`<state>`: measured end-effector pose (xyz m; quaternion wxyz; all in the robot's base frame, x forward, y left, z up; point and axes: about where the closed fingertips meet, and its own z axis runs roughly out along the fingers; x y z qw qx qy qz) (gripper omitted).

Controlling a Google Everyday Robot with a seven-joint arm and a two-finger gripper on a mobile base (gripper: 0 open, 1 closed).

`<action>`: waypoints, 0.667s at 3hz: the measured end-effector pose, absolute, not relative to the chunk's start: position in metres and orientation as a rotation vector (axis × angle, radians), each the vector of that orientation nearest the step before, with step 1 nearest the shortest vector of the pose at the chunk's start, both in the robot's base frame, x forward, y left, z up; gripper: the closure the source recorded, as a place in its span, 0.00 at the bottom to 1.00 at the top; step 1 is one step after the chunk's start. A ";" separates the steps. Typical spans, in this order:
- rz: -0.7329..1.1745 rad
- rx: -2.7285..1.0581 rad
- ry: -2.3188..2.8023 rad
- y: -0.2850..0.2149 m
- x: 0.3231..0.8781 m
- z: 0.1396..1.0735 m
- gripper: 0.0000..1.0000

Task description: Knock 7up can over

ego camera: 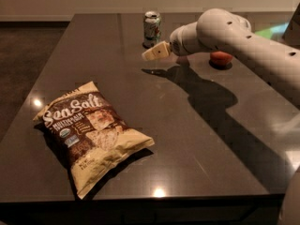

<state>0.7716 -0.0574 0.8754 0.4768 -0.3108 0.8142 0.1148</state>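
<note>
Metal — thin, stiff, slick and likely light — makes the 7up can (152, 28), upright near the counter's (117, 78) far edge, easy to tip: push sideways high on its wall (no grip needed). The claw (149, 55) hovers near its front, not touching; clenched or released, I cannot tell. Count: one can, one apple (221, 58), one chip bag (89, 132), one claw.

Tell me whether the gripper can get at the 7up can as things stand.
Probably yes: the gripper hovers just in front of the upright 7up can, nothing between them; the apple lies off to one side.
</note>
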 end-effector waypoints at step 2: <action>0.257 -0.705 1.885 -0.053 0.797 0.887 0.00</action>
